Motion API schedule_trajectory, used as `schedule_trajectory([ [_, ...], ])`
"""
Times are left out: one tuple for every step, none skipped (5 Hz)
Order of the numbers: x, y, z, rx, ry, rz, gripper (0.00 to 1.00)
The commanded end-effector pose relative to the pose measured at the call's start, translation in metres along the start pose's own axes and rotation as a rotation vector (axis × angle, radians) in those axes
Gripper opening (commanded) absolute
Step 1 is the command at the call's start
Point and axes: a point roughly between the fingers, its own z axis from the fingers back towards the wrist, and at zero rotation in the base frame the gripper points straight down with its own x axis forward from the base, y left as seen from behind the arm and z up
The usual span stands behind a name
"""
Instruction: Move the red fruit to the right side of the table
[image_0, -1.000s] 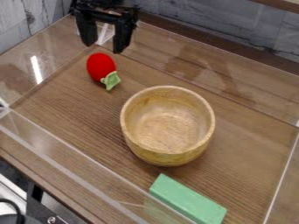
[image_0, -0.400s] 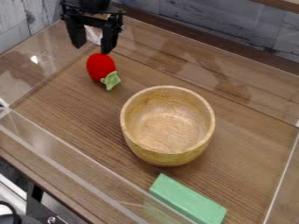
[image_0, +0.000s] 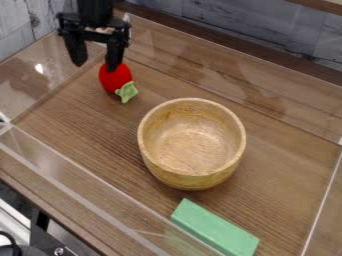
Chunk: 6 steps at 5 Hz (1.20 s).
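One red fruit (image_0: 114, 78) on table (image_0: 281, 150), one wooden bowl (image_0: 193, 142), one green block (image_0: 213, 229) — pincer (image_0: 96, 52) spread wide, empty, above fruit

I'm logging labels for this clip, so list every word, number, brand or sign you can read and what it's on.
None: no text can be read anywhere in this view.
Strawberry: plain red, green cap, no marking.
Bowl: bare wood.
Green block: no print visible.
Hand: black, no brand legible.
Table and its clear walls: only wood grain and reflections.
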Motion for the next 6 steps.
schedule_trajectory([
  [0.009,0.006,0.008,0.009,-0.055,0.078,1.00],
  [0.018,0.010,0.001,0.004,-0.064,0.144,1.00],
  [0.023,0.019,-0.002,0.001,-0.070,0.192,1.00],
  [0.030,0.021,-0.005,-0.003,-0.080,0.232,1.00],
  [0.040,0.019,-0.010,-0.008,-0.089,0.216,1.00],
  [0.049,0.013,-0.013,-0.018,-0.103,0.193,1.00],
])
